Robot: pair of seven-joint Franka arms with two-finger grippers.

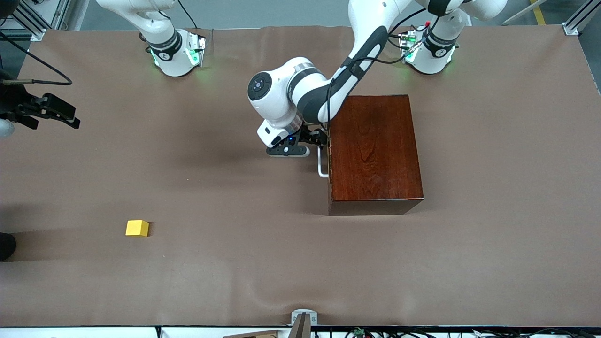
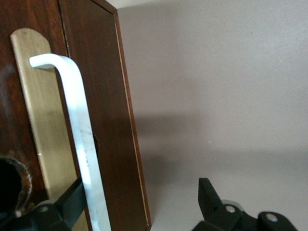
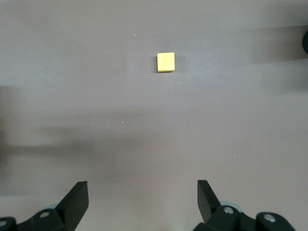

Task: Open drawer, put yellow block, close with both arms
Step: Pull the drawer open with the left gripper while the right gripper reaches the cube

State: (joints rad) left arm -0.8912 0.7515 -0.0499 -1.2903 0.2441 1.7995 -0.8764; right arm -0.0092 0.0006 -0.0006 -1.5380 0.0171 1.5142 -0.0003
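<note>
I count one mahogany box (image 1: 373, 152), one drawer (image 2: 82, 115) in it, one white U-shaped handle (image 1: 321, 165), one yellow block (image 1: 137, 228), and my two arms. The drawer sits pushed in, its dark front flush with the box.

My left gripper (image 1: 315, 140) is right at that front. Its fingers (image 2: 72, 202) are spread, with one between the handle bar and the brass-coloured backplate (image 2: 43, 130) and the other out over the table, so the bar stands between them and nothing is clamped.

My right gripper (image 1: 54, 111) waits in the air over the right arm's end of the table, fingers (image 3: 77, 199) wide apart and empty. The yellow block lies on the cloth well apart from it, and much farther from my left gripper and the box.

The table (image 1: 235, 263) wears one brown cloth, slightly wrinkled. Both arm bases (image 1: 181, 54) glow green at one edge of the table, aluminium framing (image 1: 575, 21) stands at the corners, and cables run along the edge nearest the front camera.
</note>
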